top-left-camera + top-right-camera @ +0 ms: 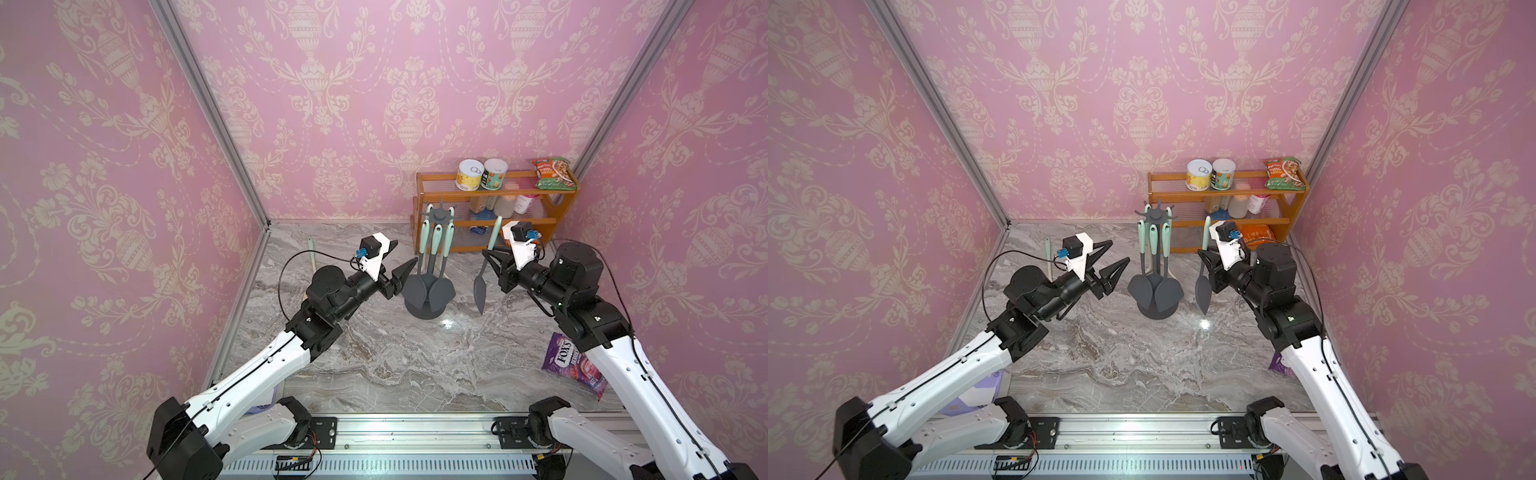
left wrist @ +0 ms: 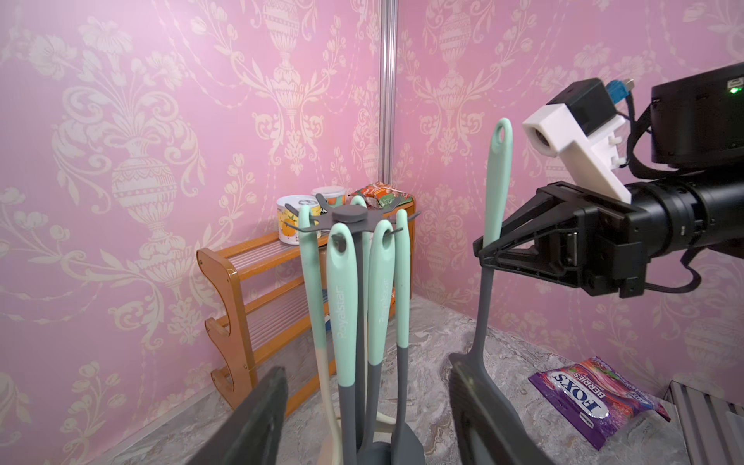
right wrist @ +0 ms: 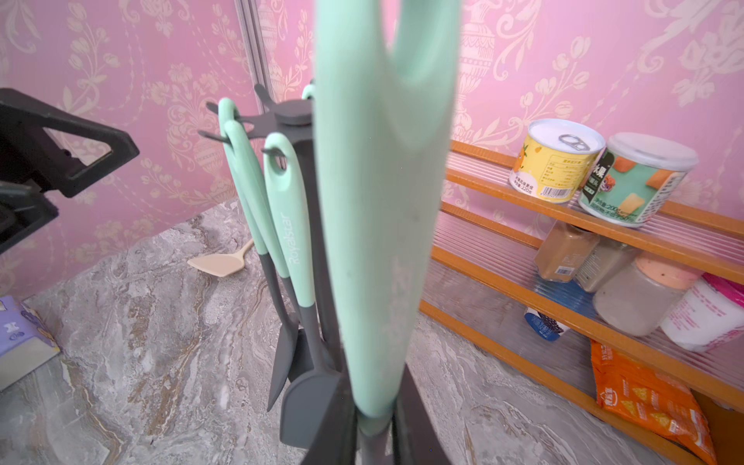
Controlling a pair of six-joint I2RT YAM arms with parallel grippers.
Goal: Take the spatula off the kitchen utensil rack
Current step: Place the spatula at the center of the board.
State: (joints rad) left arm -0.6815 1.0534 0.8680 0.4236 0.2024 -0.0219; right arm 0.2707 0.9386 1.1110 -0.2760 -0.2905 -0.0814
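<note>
The kitchen utensil rack [image 1: 424,309] [image 1: 1156,309], a dark grey stand with a star-shaped crown [image 2: 349,214] [image 3: 294,114], stands mid-table with several mint-handled grey utensils hanging from it. The spatula [image 1: 481,289] [image 1: 1203,291] [image 2: 495,181] [image 3: 382,241] hangs upright clear of the rack, to its right. My right gripper [image 1: 488,253] [image 1: 1202,254] [image 3: 376,435] is shut on it where the mint handle meets the grey shaft. On the rack's left side my left gripper [image 1: 405,253] [image 1: 1119,251] [image 2: 367,366] stands open, holding nothing.
An orange wooden shelf [image 1: 494,195] with cans, jars and snack bags stands at the back right. A purple candy bag [image 1: 573,365] lies under the right arm. A cream-bladed utensil [image 3: 219,263] lies at the back left, a purple box [image 1: 976,399] at the front left.
</note>
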